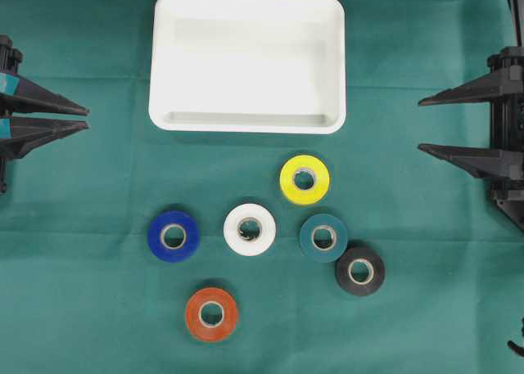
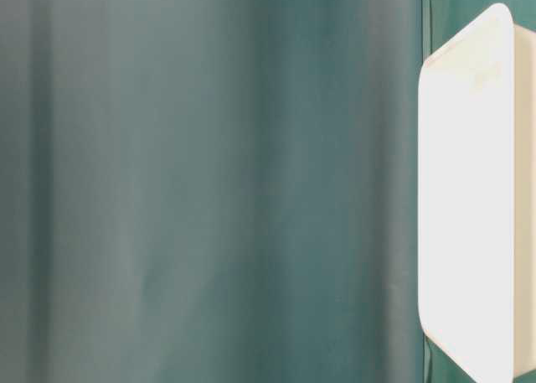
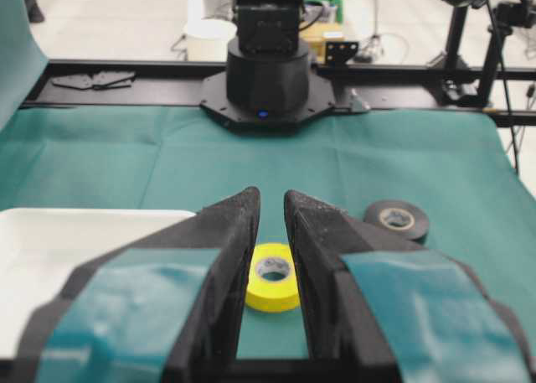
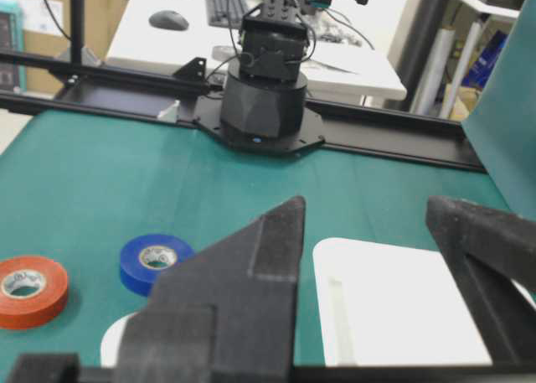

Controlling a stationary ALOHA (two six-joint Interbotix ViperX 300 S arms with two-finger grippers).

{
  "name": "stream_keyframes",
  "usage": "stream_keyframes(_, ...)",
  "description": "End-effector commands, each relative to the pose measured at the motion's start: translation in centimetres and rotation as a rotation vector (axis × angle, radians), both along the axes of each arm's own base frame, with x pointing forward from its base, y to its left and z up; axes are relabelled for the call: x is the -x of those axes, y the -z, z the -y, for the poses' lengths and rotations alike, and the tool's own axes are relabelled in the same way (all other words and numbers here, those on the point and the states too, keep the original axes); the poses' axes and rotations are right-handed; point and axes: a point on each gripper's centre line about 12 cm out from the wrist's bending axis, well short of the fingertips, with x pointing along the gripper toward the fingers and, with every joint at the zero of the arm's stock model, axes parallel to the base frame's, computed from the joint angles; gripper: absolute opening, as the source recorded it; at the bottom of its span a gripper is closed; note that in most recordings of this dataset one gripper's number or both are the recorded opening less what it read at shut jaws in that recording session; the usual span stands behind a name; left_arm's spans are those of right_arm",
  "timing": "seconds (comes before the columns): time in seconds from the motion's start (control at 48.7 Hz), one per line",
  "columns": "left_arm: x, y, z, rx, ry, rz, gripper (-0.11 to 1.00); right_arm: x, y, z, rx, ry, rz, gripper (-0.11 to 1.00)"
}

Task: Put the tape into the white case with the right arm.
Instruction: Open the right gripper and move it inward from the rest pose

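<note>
My right gripper (image 1: 422, 125) sits at the right edge of the green cloth (image 1: 82, 308) with its two pointed fingers spread well apart and nothing between them; from my right wrist the gap shows the same, open and empty (image 4: 368, 224). My left gripper (image 1: 86, 117), the one with teal bands, rests at the left edge with its fingers nearly together, only a narrow slit between the tips (image 3: 272, 200), and it holds nothing. The case (image 1: 246, 116) lies between my two grippers but toward the far side of the cloth, well apart from both, and it has nothing in it; from my right wrist I see one corner of it just past my fingers (image 4: 394, 316), and the table-level view shows only its white wall (image 2: 469, 190) against blurred green. Six tape rolls lie flat on the cloth on the near side of the case, none touching my jaws. The yellow roll (image 1: 304, 179) is nearest the case and shows straight ahead through my left slit (image 3: 273, 276). The teal roll (image 1: 323, 237) and the black roll (image 1: 359, 271) touch each other and are the closest to my right fingers after the yellow roll. The white roll (image 1: 249, 229) sits mid-cloth, the blue roll (image 1: 173, 236) beside it toward my left gripper, and the orange roll (image 1: 211, 313) nearest the front edge.
</note>
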Motion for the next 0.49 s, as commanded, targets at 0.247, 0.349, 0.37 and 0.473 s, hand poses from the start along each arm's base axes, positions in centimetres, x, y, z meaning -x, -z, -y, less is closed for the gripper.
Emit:
stream_keyframes(0.247,0.2,0.1,-0.2,0.015,-0.012,0.008,0.0,0.5,0.9,0.0,-0.061,-0.001,-0.044,-0.08)
stream_keyframes(0.349,0.6,0.8,-0.2,0.016,-0.012,-0.005,0.0,1.1,1.1,0.0,-0.075,-0.003,-0.038,-0.1)
stream_keyframes(0.37,0.7,1.0,-0.2,0.019,-0.011,-0.008,0.0,1.2,1.3,0.0,-0.074,-0.003,-0.043,-0.1)
stream_keyframes(0.473,1.6,2.2,-0.2,0.018,-0.011,-0.031,0.0,1.9,2.6,0.0,-0.063,-0.005,-0.072,-0.1)
